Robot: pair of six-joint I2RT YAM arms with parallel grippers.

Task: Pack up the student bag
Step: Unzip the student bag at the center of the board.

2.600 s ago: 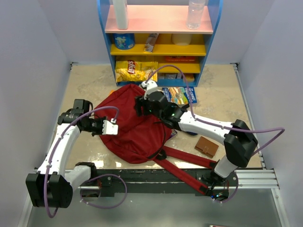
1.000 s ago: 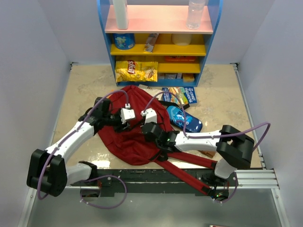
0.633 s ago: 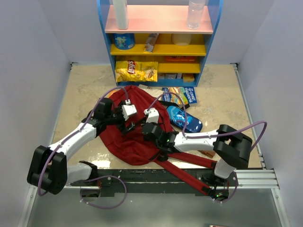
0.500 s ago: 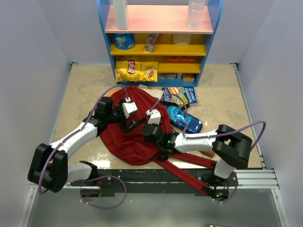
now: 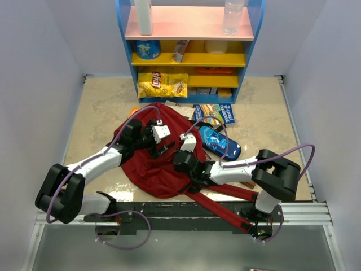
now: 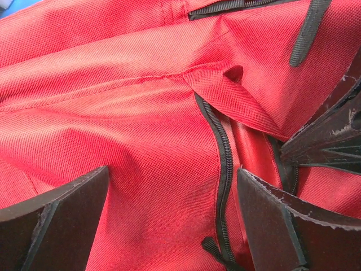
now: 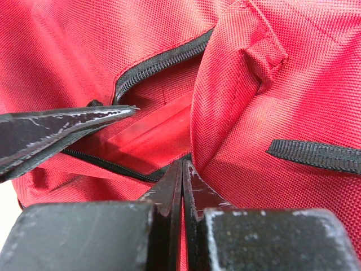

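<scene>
While the student bag [image 5: 151,169] lies mid-table, six o'clock from the shelf [image 5: 197,58], the left gripper [image 6: 169,186] hangs spread above its zip [image 6: 226,164]; the right gripper [image 7: 181,166], pressed together, perhaps nips the edge. So thin a bite could slip, closing the mouth.

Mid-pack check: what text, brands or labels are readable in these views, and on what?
"Lay's": on the yellow chip bag.
Cover lettering on the blue book beside the student bag: too blurred to read.
Label on the blue can: too small to read.
Both wrist views: no text.
</scene>
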